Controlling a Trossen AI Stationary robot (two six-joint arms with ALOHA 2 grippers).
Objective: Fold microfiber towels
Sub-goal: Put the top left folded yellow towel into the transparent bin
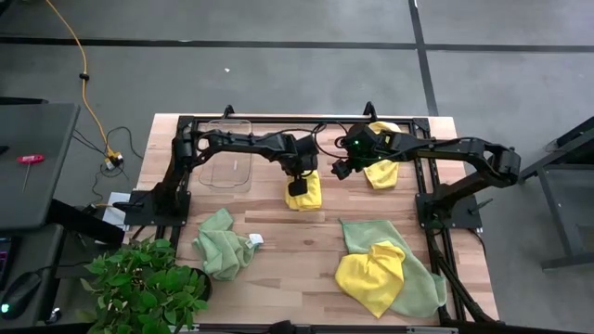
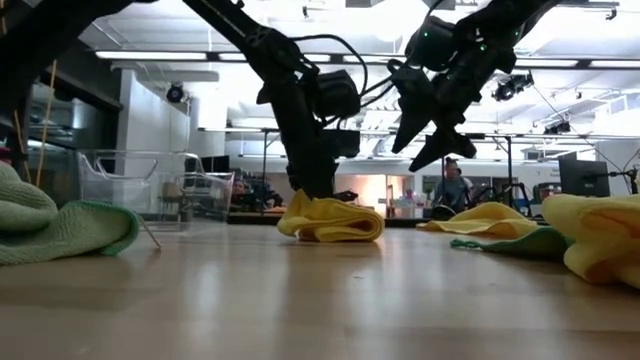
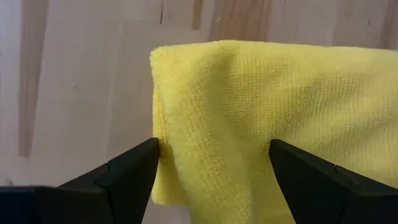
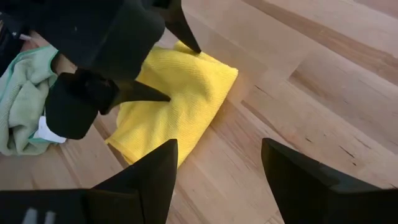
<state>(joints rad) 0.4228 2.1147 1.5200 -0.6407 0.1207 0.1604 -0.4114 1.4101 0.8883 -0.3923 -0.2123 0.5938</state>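
Note:
A folded yellow microfiber towel (image 1: 306,195) lies flat on the table's middle. My left gripper (image 3: 214,149) stands open right over it, pointing steeply down. In the low view my left gripper (image 2: 315,185) reaches down to the towel's top. My right gripper (image 1: 340,172) hangs open and bare above the table, just right of that towel. From its wrist view the towel (image 4: 186,106) and my left gripper (image 4: 177,65) show ahead. A second yellow towel (image 1: 381,169) lies under the right arm. A crumpled green towel (image 1: 223,243) sits near left. A yellow towel (image 1: 371,274) rests on a spread green towel (image 1: 418,288) near right. My left gripper comes at the folded yellow towel from above, slanting. One fingertip (image 3: 140,165) stands at the towel's folded side edge (image 3: 163,134), the other fingertip (image 3: 298,171) over its top face. I cannot tell whether the tips touch the cloth. The towel lies flat on the table.
A clear plastic bin (image 1: 229,156) stands at the far left of the table. A leafy plant (image 1: 139,283) juts over the near left corner. Black frame rails (image 1: 436,209) run along the table's sides. Bare wood (image 1: 297,255) lies between the green towel and the right pile.

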